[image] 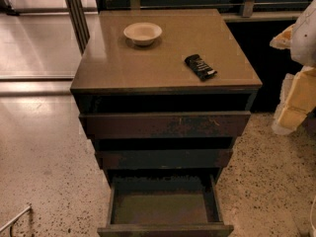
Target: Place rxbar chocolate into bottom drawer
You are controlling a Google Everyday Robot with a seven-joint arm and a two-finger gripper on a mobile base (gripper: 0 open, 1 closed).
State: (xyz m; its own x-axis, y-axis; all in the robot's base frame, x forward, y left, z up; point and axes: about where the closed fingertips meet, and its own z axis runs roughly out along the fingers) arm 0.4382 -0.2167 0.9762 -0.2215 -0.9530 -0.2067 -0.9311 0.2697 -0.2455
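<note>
The rxbar chocolate (200, 66), a small black wrapped bar, lies flat on the right front part of the cabinet top (123, 63). The bottom drawer (165, 229) is pulled well out, and its tan-brown floor is bare. The two drawers above it stick out only slightly. My gripper (289, 83) shows as white and cream parts at the right edge of the view. It is to the right of the cabinet, apart from the bar, and holds nothing that I can see.
A cream round bowl (142, 33) stands on the back left of the cabinet top. A speckled floor surrounds the cabinet. A metal post (75, 11) stands behind its left side, and a thin metal piece (15, 221) shows at the bottom left.
</note>
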